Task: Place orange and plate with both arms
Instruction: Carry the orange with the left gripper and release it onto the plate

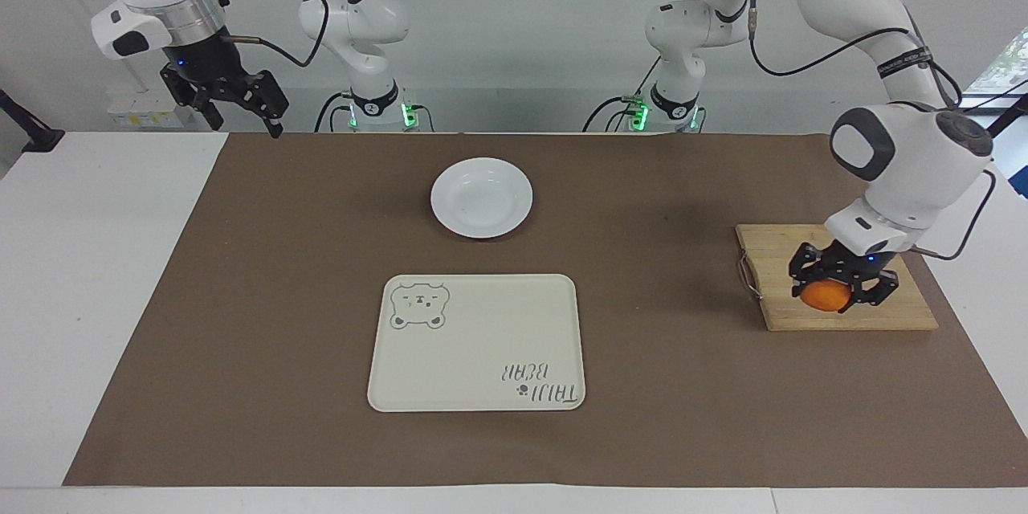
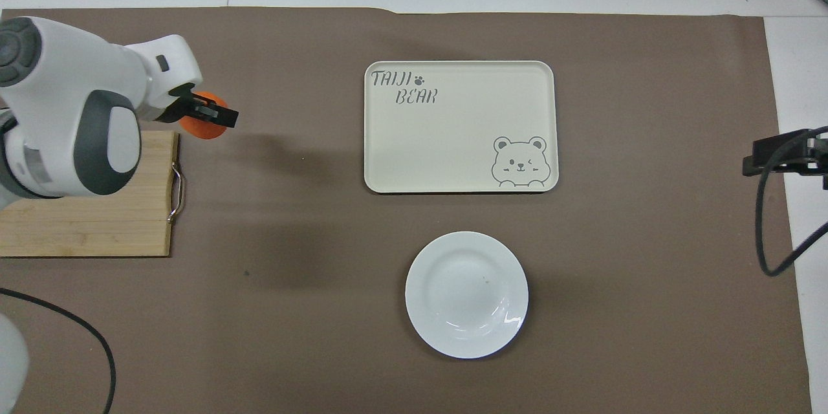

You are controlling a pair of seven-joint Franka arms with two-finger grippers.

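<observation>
In the left gripper (image 1: 841, 291), a round bright-orange orange (image 1: 824, 295).

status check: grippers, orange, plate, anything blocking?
Left gripper shut on orange, raised beside cutting board. Right gripper open, waiting. Plate untouched, nearer the robots than tray. Nothing in the way.

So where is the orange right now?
The orange is in the left gripper, shut on it, in the air beside the wooden board at the left arm's end.

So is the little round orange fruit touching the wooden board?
Apart. In the facing view the left claw holds the small round orange lifted clear of the bamboo cutting board.
</observation>
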